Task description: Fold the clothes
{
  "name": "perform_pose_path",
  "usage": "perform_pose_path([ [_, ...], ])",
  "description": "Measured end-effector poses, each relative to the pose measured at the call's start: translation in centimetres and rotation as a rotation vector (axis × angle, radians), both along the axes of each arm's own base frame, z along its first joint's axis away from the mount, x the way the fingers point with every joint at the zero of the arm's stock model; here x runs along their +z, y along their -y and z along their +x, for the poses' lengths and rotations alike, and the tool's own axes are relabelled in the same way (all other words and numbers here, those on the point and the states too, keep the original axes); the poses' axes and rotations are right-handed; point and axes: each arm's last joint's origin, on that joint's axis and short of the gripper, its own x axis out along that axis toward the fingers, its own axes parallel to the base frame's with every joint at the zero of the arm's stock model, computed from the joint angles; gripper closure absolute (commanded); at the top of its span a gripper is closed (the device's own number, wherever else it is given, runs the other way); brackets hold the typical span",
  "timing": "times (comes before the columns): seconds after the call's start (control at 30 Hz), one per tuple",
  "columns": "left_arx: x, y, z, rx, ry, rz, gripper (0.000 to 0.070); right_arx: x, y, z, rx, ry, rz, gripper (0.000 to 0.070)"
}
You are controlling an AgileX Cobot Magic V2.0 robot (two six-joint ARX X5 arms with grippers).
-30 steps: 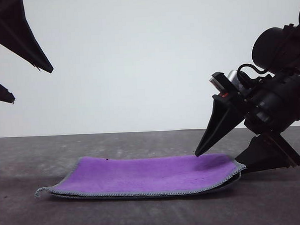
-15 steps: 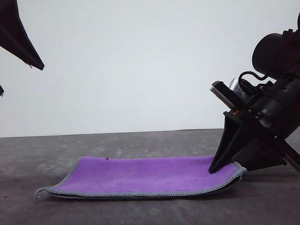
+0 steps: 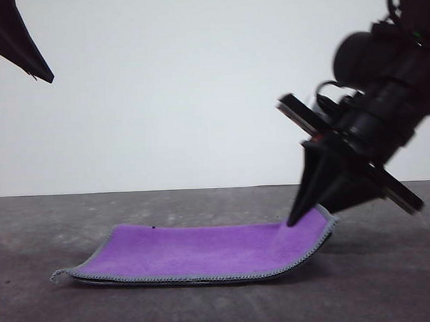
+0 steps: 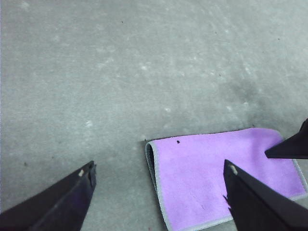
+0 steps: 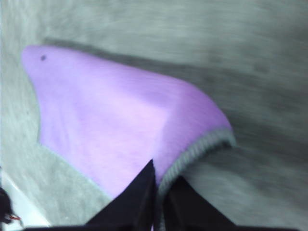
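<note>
The cloth (image 3: 197, 253) lies on the grey table (image 3: 392, 289), purple face up, already doubled once: in the left wrist view a rolled fold line shows along the long back edge, and a grey stitched edge (image 3: 206, 278) runs along the front. The right gripper (image 3: 313, 212) is clenched on the cloth's right end; the right wrist view shows its two fingers (image 5: 139, 202) pressed together with the stitched hem pinched between them, and the cloth (image 5: 120, 120) tents up into a ridge toward the grip. In the front view that end curls up off the table while the rest of the cloth, from the middle to the far left corner, lies flat. The left gripper (image 4: 159, 192) hangs high, well apart from the cloth, its jaws spread wide and holding nothing; its fingertips frame the cloth's (image 4: 221, 178) stitched left end from above. Judgement: the step in hand is the second fold, with the right end lifted as the start of it. The next move calls for carrying the pinched end up and across toward the cloth's left end, high enough that the fabric rolls over rather than drags, then lowering it so the hems line up before letting go. Risk: the unheld left end may slide; whether both layers are in the pinch I cannot tell.
</note>
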Motion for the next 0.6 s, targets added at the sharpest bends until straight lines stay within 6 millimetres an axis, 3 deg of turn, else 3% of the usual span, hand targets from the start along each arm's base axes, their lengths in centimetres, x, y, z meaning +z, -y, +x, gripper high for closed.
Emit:
perform_pose_path([
  [0.27, 0.0, 0.0, 0.0, 0.000, -0.001, 0.000, 0.0189, 2.7, -4.0, -0.2, 0.116, 0.100, 0.025, 0.0700],
  [0.6, 0.0, 0.0, 0.0, -0.005, 0.000, 0.007, 0.0189, 1.5, -6.4, -0.3, 0.144, 0.097, 0.027, 0.0700],
])
